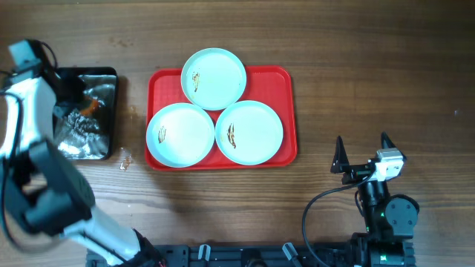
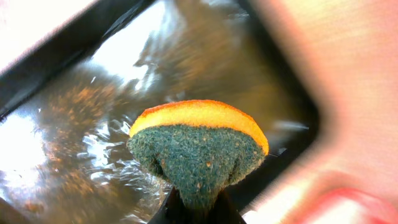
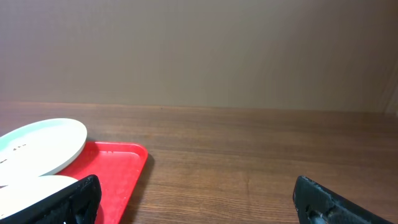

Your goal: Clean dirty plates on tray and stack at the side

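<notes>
- The left gripper (image 2: 194, 211) is clamping an orange-and-green scouring sponge (image 2: 199, 149) over the black metal pan (image 1: 111, 73), upper left, probably to wet it.
- Three smeared pale round plates (image 1: 214, 78) are sitting on the red plastic tray (image 1: 286, 83), centre.
- The right gripper (image 1: 363, 142) is waiting lower right, jaws apart.

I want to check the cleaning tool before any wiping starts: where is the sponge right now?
The sponge is pinched in the left gripper over the black pan, on the table left of the red tray.
</notes>
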{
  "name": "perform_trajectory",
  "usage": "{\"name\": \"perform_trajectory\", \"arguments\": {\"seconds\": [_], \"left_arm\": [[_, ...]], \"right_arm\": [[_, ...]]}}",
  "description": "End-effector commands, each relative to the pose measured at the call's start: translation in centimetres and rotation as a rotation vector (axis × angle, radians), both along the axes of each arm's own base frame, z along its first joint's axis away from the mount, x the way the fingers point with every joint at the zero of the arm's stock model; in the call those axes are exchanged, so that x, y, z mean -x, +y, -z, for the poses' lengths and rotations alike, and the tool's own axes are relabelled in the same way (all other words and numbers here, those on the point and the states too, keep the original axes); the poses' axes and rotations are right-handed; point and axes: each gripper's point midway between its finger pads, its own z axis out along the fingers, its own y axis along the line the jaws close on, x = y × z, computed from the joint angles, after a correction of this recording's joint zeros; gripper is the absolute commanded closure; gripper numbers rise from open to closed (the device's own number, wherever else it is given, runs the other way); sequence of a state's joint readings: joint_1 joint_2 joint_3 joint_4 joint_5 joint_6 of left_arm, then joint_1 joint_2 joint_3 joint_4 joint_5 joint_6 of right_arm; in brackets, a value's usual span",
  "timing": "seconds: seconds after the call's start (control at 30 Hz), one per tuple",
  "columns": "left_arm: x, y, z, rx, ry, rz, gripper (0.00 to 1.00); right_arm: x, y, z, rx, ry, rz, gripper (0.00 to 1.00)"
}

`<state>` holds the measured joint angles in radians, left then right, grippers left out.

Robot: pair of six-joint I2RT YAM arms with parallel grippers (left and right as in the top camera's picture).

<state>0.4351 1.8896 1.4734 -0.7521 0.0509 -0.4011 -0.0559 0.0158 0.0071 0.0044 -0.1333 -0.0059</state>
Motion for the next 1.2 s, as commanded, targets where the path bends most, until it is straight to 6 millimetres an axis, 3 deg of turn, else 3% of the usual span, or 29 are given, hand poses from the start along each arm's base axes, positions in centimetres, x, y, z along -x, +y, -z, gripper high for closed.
{"name": "perform_trajectory", "arguments": {"seconds": [0.0, 0.03, 0.1, 0.23, 0.3, 0.4, 0.5, 0.6, 0.67, 0.77, 0.8, 0.87, 0.97, 1.03, 1.1, 1.17], "left_arm": [[-0.8, -2.7, -9.7, 0.035, -0.269, 0.088, 0.96], [-0.6, -2.8, -10.3, 0.029, -0.279, 0.089, 0.96], [-0.3, -3.0, -9.7, 0.024, -0.254, 0.116, 0.96], [0.9, -4.9, -2.8, 0.085, -0.129, 0.278, 0.96], [1.5, -5.1, -1.8, 0.101, -0.091, 0.287, 0.96], [0.8, -6.2, -3.7, 0.139, -0.17, 0.323, 0.96], [-0.6, -7.9, -8.2, 0.161, -0.347, 0.398, 0.96], [-0.3, -8.0, -8.6, 0.128, -0.351, 0.444, 0.96], [0.3, -8.2, -6.3, 0.129, -0.295, 0.505, 0.96], [1.5, -7.3, -1.0, 0.131, -0.163, 0.458, 0.96], [1.5, -7.0, -0.9, 0.121, -0.155, 0.452, 0.96], [1.0, -6.8, -2.5, 0.09, -0.203, 0.458, 0.96], [0.4, -6.5, -7.9, -0.013, -0.33, 0.472, 0.96], [0.3, -6.1, -10.2, -0.083, -0.381, 0.484, 0.96], [0.5, -5.1, -10.0, -0.132, -0.351, 0.45, 0.96], [0.9, -4.6, -7.7, -0.125, -0.286, 0.43, 0.96]], "right_arm": [[0.0, 0.0, 0.0, 0.014, -0.004, 0.003, 0.01], [0.0, 0.0, 0.0, 0.014, -0.004, 0.003, 0.0], [0.0, 0.0, 0.0, 0.014, -0.004, 0.003, 0.0], [0.0, 0.0, 0.0, 0.014, -0.004, 0.003, 0.0], [0.0, 0.0, 0.0, 0.014, -0.004, 0.003, 0.0], [0.0, 0.0, 0.0, 0.013, -0.004, 0.003, 0.0], [0.0, 0.0, 0.0, 0.014, -0.004, 0.003, 0.0], [0.0, 0.0, 0.0, 0.013, -0.004, 0.003, 0.0], [0.0, 0.0, 0.0, 0.014, -0.004, 0.003, 0.0], [0.0, 0.0, 0.0, 0.014, -0.004, 0.003, 0.0], [0.0, 0.0, 0.0, 0.014, -0.004, 0.003, 0.0], [0.0, 0.0, 0.0, 0.014, -0.004, 0.003, 0.0], [0.0, 0.0, 0.0, 0.014, -0.004, 0.003, 0.0], [0.0, 0.0, 0.0, 0.013, -0.004, 0.003, 0.0], [0.0, 0.0, 0.0, 0.014, -0.004, 0.003, 0.0], [0.0, 0.0, 0.0, 0.014, -0.004, 0.003, 0.0]]}}
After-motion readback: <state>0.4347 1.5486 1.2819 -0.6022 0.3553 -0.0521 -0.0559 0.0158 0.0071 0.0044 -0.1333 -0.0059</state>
